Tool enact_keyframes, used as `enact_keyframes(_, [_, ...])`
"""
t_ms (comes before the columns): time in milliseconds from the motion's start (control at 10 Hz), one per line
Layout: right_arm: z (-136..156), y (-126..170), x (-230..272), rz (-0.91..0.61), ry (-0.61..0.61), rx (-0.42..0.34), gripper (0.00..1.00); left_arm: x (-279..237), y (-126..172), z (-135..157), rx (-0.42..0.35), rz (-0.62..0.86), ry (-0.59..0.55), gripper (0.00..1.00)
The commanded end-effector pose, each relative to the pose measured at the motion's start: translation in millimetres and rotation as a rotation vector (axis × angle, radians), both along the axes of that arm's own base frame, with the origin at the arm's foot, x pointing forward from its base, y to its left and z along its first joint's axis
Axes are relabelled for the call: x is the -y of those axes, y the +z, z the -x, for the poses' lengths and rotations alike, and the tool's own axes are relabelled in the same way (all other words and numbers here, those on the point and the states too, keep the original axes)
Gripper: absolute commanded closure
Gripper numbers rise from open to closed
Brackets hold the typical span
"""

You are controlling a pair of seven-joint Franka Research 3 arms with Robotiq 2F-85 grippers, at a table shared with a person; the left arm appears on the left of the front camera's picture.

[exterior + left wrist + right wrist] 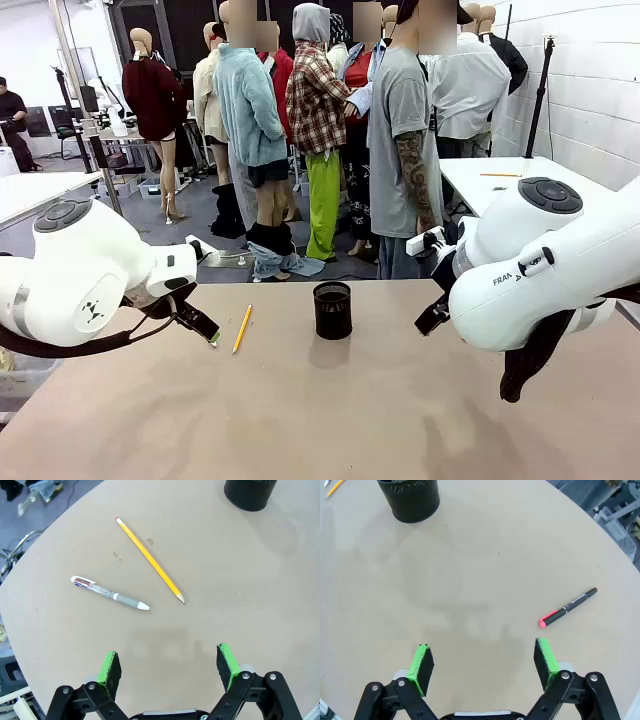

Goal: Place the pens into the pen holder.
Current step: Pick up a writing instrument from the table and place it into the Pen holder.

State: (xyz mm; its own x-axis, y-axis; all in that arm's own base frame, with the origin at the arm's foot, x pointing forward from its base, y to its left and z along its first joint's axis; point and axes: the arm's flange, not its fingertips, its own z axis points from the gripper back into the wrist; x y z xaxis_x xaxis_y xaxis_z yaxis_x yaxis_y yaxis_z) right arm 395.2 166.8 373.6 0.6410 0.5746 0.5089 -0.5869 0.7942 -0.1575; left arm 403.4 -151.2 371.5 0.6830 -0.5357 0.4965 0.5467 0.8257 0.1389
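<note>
The black mesh pen holder (pixel 332 310) stands upright near the table's middle; it also appears at a top edge as the pen holder (pixel 250 492) and the pen holder (pixel 410 499). A yellow pencil (pixel 242 328) lies left of it. In the left wrist view the yellow pencil (pixel 150 560) and a white-silver pen (pixel 110 594) lie flat ahead of my open left gripper (pixel 169 666), which hovers above the table with nothing between its fingers. My right gripper (pixel 482 664) is open and holds nothing, with a black pen with a red tip (pixel 567 608) lying flat just beyond its right finger.
The tan table (pixel 330 410) has bare room in front of the holder. My left arm (pixel 90 275) hangs over the table's left side, my right arm (pixel 540 265) over its right. A person (pixel 405 140) stands at the far side. A white table (pixel 500 180) stands behind right.
</note>
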Motion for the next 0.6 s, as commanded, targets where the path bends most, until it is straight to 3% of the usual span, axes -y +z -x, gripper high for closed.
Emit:
enact_keyframes(0, [0.0,0.0,0.0,0.000,0.000,0.000,0.00,0.0,0.0,0.0,0.000,0.000,0.000,0.00])
enact_keyframes(500, [0.0,0.0,0.0,0.000,0.000,0.000,0.00,0.0,0.0,0.0,0.000,0.000,0.000,0.00])
